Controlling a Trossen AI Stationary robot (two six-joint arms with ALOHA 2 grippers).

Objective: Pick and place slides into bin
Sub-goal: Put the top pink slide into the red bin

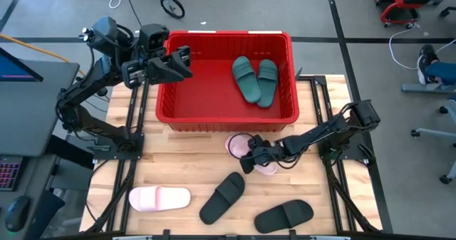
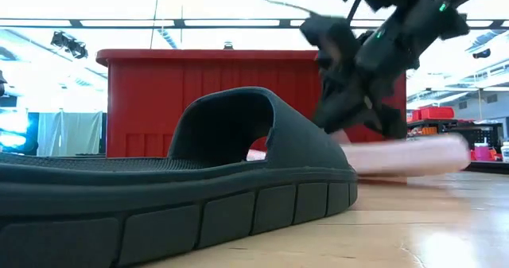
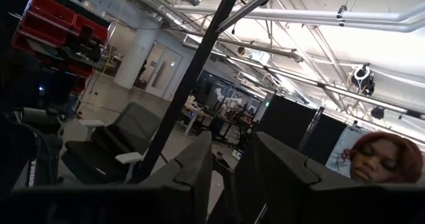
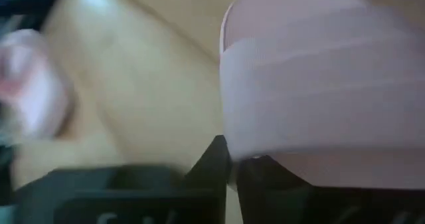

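Observation:
The red bin [image 1: 165,105] stands at the table's far middle with two dark green slides [image 1: 255,80] lying inside. My right gripper [image 1: 251,157] is shut on a pale pink slide [image 1: 235,144] just in front of the bin; the slide also shows in the low view [image 2: 409,157]. The other pale pink slide [image 1: 160,198] and two black slides [image 1: 222,196] [image 1: 285,215] lie flat on the table near its front; one black slide fills the low view [image 2: 199,180]. My left gripper [image 1: 187,60] hangs open and empty over the bin's left rim. My right gripper pinches the pale pink slide at its edge [image 4: 247,152] between its two fingers [image 4: 216,164]. The fingers come slanting down from the table's right side. In the low view the slide sits about level and seems just clear of the table.
The bin's near wall [image 2: 238,101] stands right behind the held slide. Bare wood [image 1: 178,162] lies between the bin and the front slides. Dark frame rails [image 1: 132,169] run along both table sides. A person [image 3: 385,159] shows in the room in the left wrist view.

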